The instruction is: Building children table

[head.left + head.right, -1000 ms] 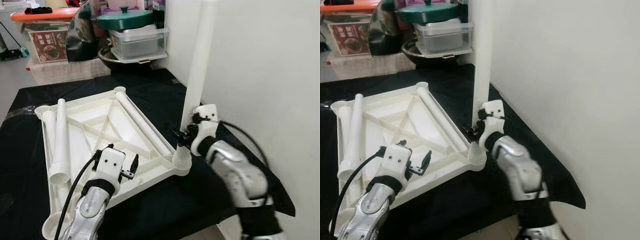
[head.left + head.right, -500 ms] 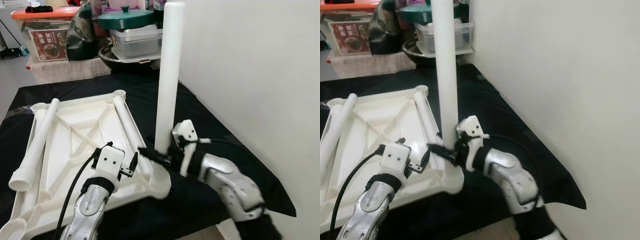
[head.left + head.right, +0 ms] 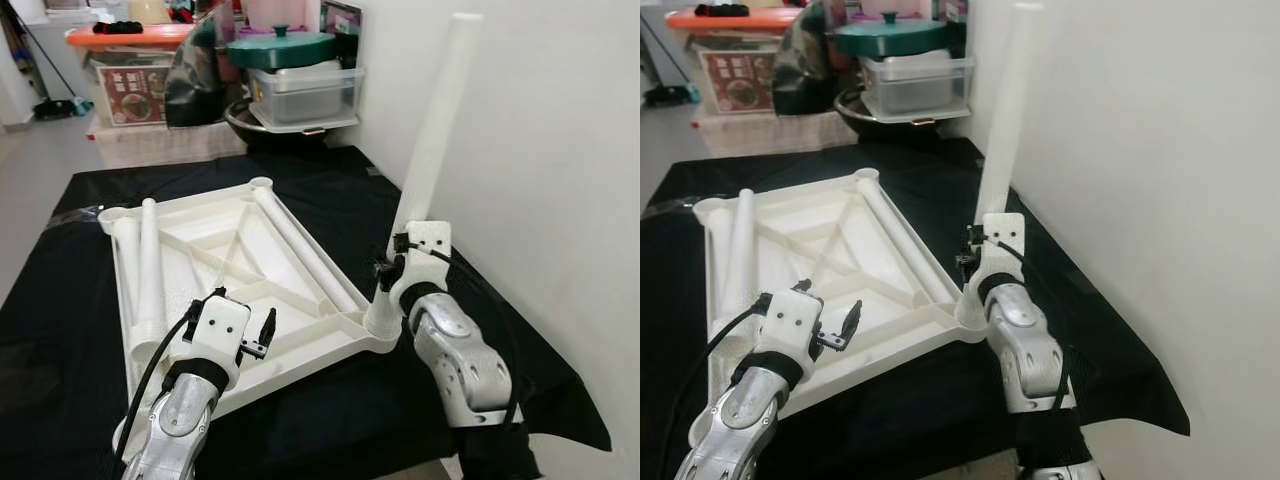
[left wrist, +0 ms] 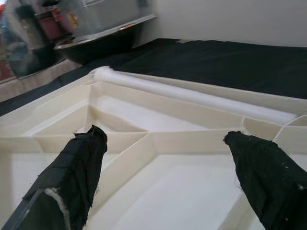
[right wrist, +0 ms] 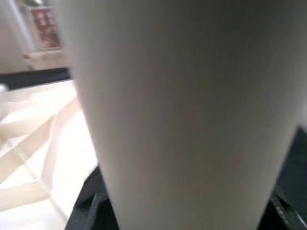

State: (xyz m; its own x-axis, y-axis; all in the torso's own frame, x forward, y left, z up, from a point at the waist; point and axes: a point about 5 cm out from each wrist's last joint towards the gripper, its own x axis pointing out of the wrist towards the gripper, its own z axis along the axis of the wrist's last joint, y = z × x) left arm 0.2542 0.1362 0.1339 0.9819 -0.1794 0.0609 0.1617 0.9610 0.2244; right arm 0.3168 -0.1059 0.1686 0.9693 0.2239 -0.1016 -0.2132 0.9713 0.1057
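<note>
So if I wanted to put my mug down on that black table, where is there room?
The black cloth is bare left of the white tabletop, and also behind it, before the bowl and boxes. The right front corner is crowded: the right pincer holds the upright leg there.

A white table top (image 3: 790, 270) lay upside down on a black cloth (image 3: 1080, 330), ribs showing. The right gripper (image 3: 968, 262) clasped a white leg (image 3: 1002, 120) near its foot; the leg stood tilted in the corner socket (image 3: 970, 312) nearest the wall (image 3: 1140, 150). The left gripper (image 3: 845, 328) hovered over the near rim, fingers apart. Two loose legs (image 3: 738, 250) (one along each side) rested in the frame.
</note>
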